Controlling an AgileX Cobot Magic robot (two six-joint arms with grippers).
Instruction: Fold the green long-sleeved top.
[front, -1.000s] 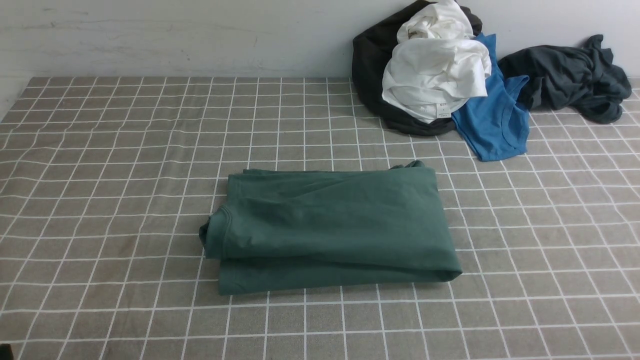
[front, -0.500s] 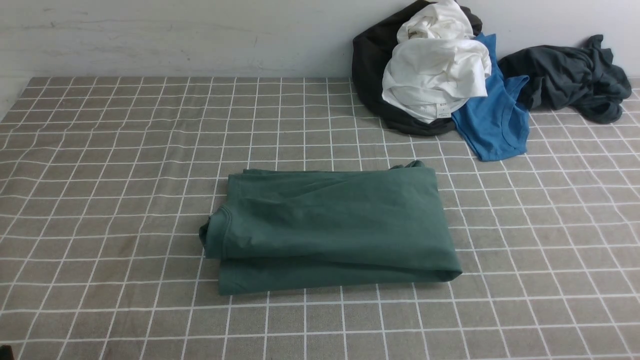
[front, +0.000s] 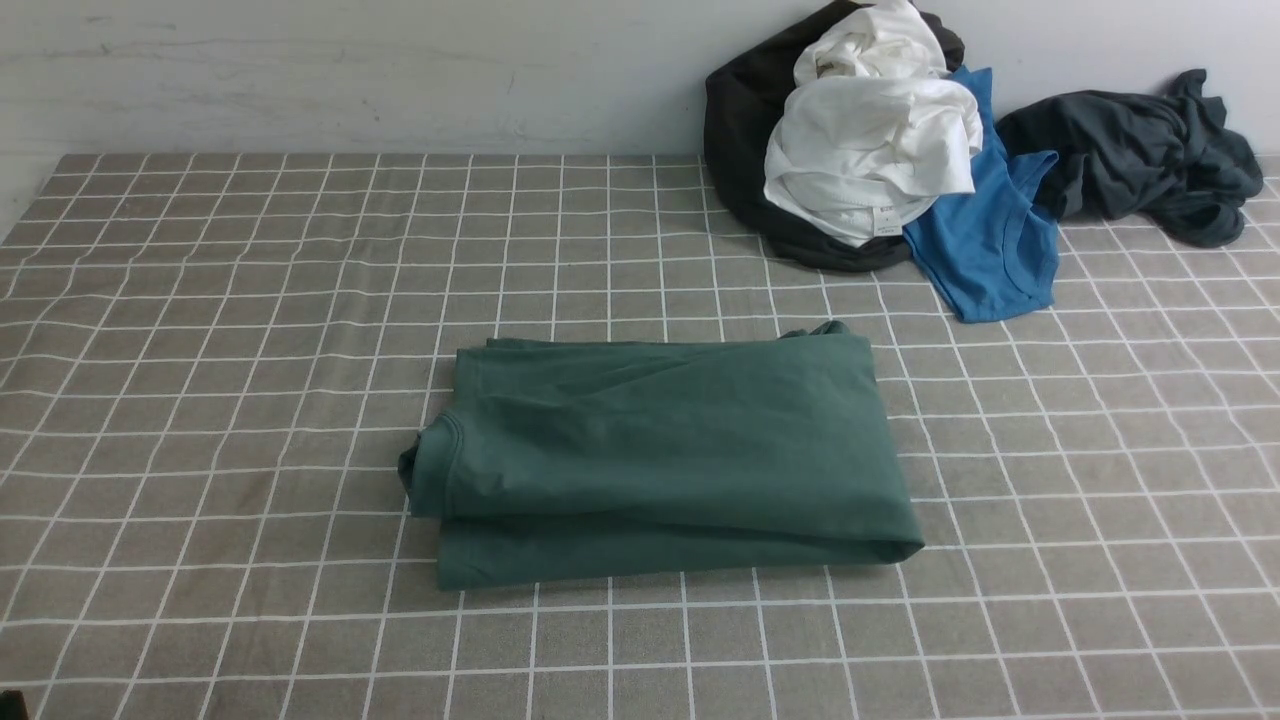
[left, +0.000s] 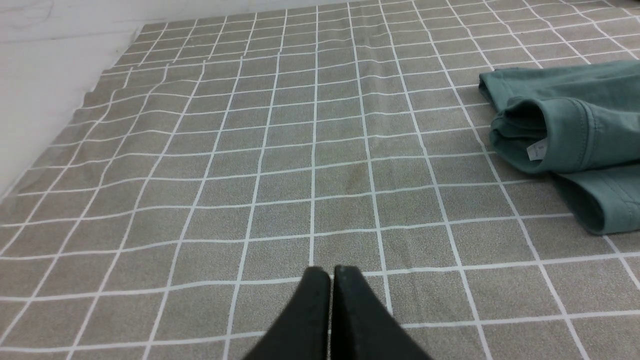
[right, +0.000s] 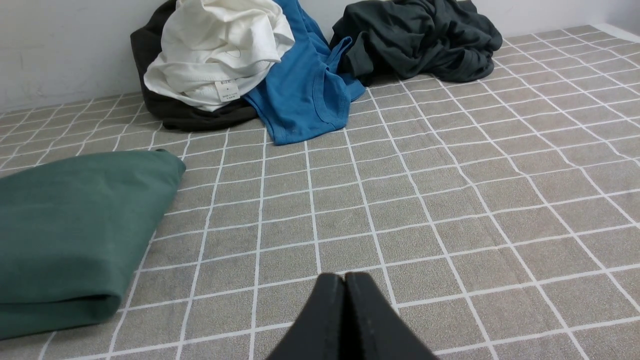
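Note:
The green long-sleeved top (front: 660, 455) lies folded into a flat rectangle in the middle of the checked tablecloth, its round collar at the left end. The left wrist view shows that collar end (left: 565, 135) with a small white label. The right wrist view shows the other end of the top (right: 75, 230). My left gripper (left: 330, 272) is shut and holds nothing, hovering over bare cloth well away from the top. My right gripper (right: 344, 277) is shut too, empty, over bare cloth beside the top. Neither arm shows in the front view.
A heap of clothes sits at the back right by the wall: a white garment (front: 870, 150) on a black one (front: 745, 130), a bright blue shirt (front: 990, 240), and a dark charcoal-grey garment (front: 1140, 150). The cloth's left edge (left: 95, 90) meets a white surface.

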